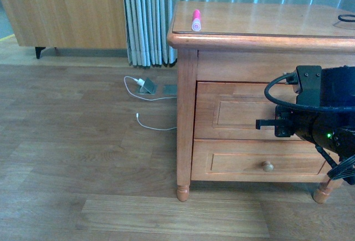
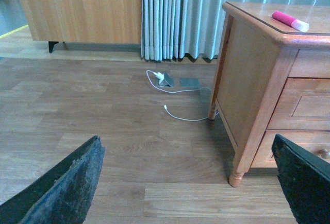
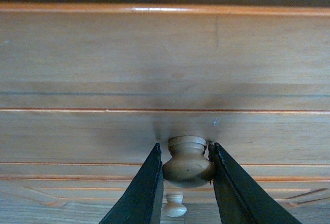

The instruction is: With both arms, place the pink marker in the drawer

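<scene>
Pink marker [image 1: 196,20] lies on cabinet top [image 1: 266,22], upper centre of front frame. Drawer [image 1: 233,111] closed, centre right. Right gripper [image 3: 185,149] clamped on knob [image 3: 188,168]. Left gripper [image 2: 185,140] spread wide, holding nothing.

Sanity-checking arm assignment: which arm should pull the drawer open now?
Right. The right hand is closed on the drawer knob, fingers against both sides, so it likely just needs to pull. The left hand hangs open above the floor, away from the cabinet front.
</scene>
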Controlling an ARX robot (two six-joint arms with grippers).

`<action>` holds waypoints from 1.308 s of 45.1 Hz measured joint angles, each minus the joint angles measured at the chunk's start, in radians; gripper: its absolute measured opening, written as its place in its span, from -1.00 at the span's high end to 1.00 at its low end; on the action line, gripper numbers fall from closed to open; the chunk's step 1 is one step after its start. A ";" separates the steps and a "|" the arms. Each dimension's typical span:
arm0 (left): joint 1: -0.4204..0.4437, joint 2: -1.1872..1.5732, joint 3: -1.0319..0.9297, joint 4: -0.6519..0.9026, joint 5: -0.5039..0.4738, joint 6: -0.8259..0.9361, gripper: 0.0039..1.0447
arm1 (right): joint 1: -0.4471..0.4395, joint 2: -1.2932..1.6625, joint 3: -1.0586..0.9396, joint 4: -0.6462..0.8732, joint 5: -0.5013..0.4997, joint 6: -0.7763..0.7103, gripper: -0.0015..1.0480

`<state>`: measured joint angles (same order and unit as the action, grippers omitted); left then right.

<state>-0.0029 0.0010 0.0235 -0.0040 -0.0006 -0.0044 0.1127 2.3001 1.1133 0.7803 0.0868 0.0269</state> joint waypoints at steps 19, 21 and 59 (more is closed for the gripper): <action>0.000 0.000 0.000 0.000 0.000 0.000 -0.89 | -0.001 -0.007 -0.017 -0.024 -0.015 0.039 0.58; 0.000 0.000 0.000 0.000 0.000 0.000 -0.89 | -0.001 -0.011 -0.024 -0.024 -0.020 0.045 0.58; 0.000 0.000 0.000 0.000 0.000 0.000 -0.89 | -0.026 -0.250 -0.613 0.270 -0.140 0.128 0.60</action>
<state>-0.0029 0.0010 0.0235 -0.0040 -0.0002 -0.0044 0.0868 2.0502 0.4999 1.0508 -0.0536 0.1551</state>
